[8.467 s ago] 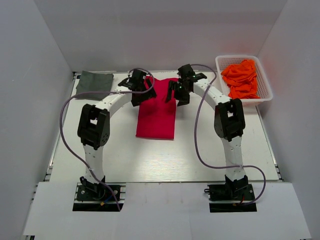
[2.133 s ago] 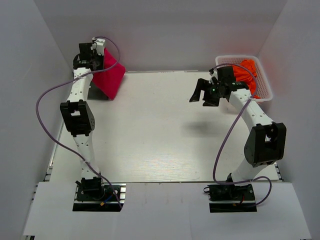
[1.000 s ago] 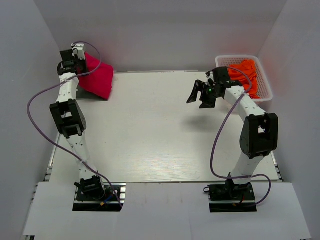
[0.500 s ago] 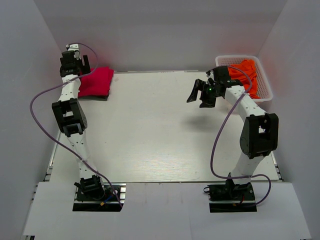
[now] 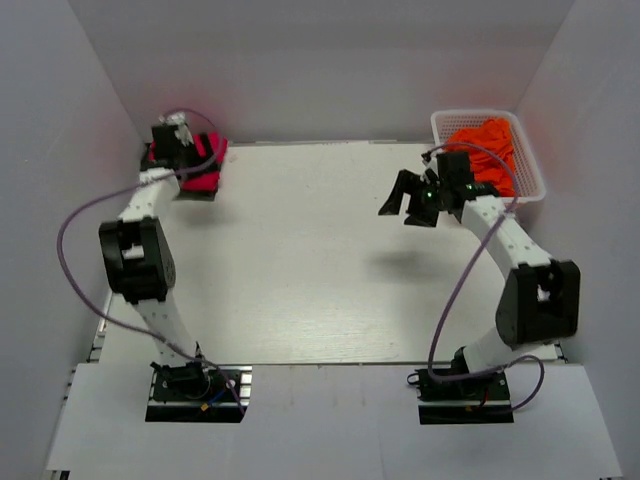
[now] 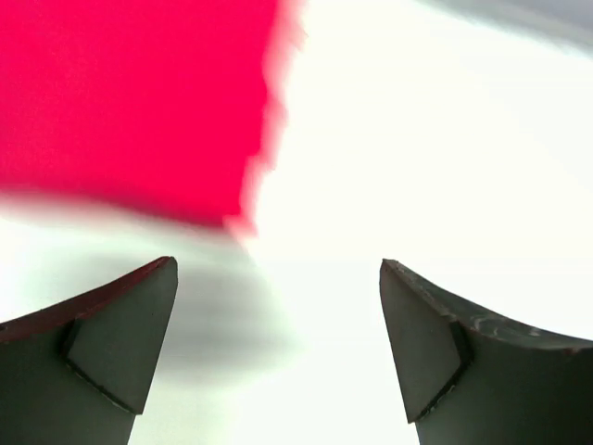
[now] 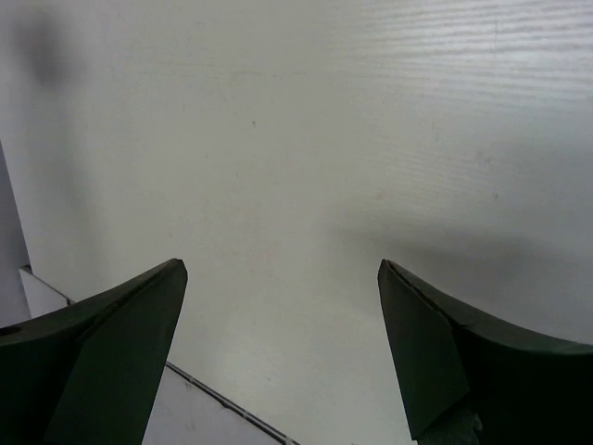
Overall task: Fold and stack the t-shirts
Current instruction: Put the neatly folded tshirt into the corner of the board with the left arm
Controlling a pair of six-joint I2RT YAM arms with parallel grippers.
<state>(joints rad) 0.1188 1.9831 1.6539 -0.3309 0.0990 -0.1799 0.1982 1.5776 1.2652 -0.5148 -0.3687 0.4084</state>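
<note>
Left claw (image 6: 278,278) wide, empty, above far-left corner of table (image 5: 300,280). Crimson t-shirt (image 5: 207,172) lies there, looks folded.
Right claw (image 5: 410,200) wide, empty, near basket (image 5: 537,186) of orange t-shirts (image 5: 485,145) at far-right corner.
Risks: your left fingers snag the fold when lifting away; your right claw grabs several tangled orange shirts at once.

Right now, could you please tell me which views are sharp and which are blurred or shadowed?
Left wrist: motion-blurred, the red t-shirt smeared at its edge, the left gripper sharp. Right wrist: sharp, table grain readable, a soft shadow across it. Top external: motion-blurred around the left arm, with a faint shadow on the table under the right gripper.
</note>
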